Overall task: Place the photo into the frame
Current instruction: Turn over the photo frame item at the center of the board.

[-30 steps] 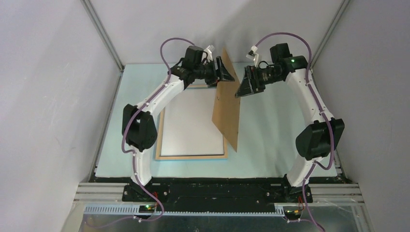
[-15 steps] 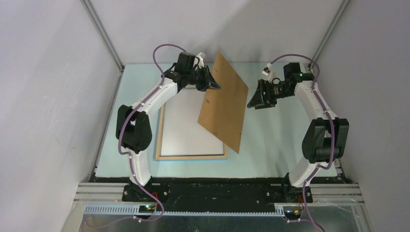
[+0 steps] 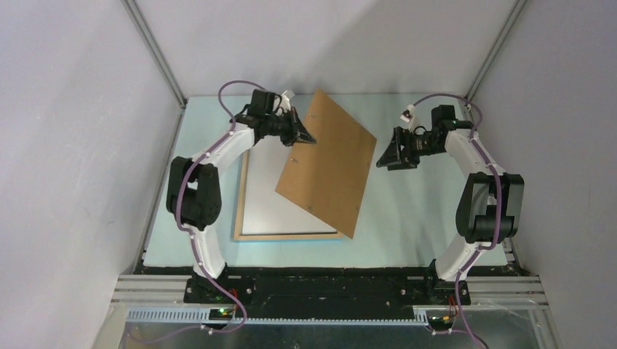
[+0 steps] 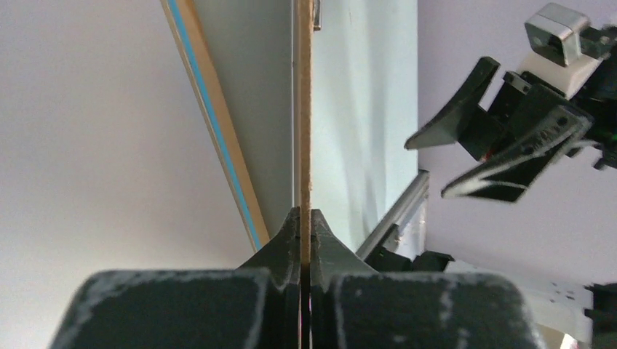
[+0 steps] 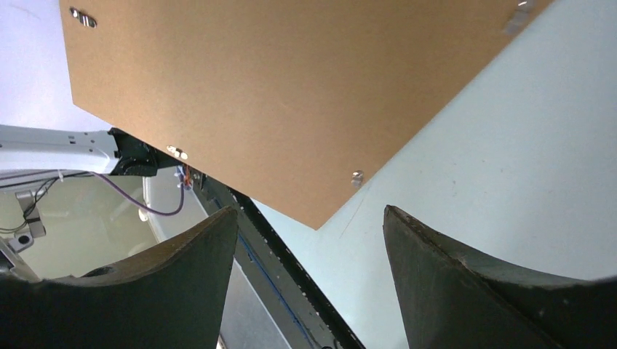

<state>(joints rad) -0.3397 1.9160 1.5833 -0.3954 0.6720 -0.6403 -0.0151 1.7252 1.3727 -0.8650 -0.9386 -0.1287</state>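
The left arm rises from its base, bends at an elbow out over the left side of the table [image 3: 415,218], and reaches its forearm towards the far end, with the wrist turned to the right. The left gripper [image 3: 300,135] is clenched on the upper left edge of the brown backing board [image 3: 327,167]. In the left wrist view the two fingers [image 4: 289,231] press flat against either face of the thin board. The board hangs tilted, its high corner towards the far wall and its low corner down by the near right corner of the frame [image 3: 291,236]. Whether that corner touches anything cannot be told.

The frame lies flat on the table with its pale wood face up and a blue edge showing. The photo [image 3: 265,196] lies inside it, white side up, and the board partly covers both from above.

The right arm stands with its elbow high on the right, its forearm going to the far right corner and its wrist pointing left at the board. The right gripper [image 3: 386,155] is spread wide and grasps nothing, just clear of the board's right edge
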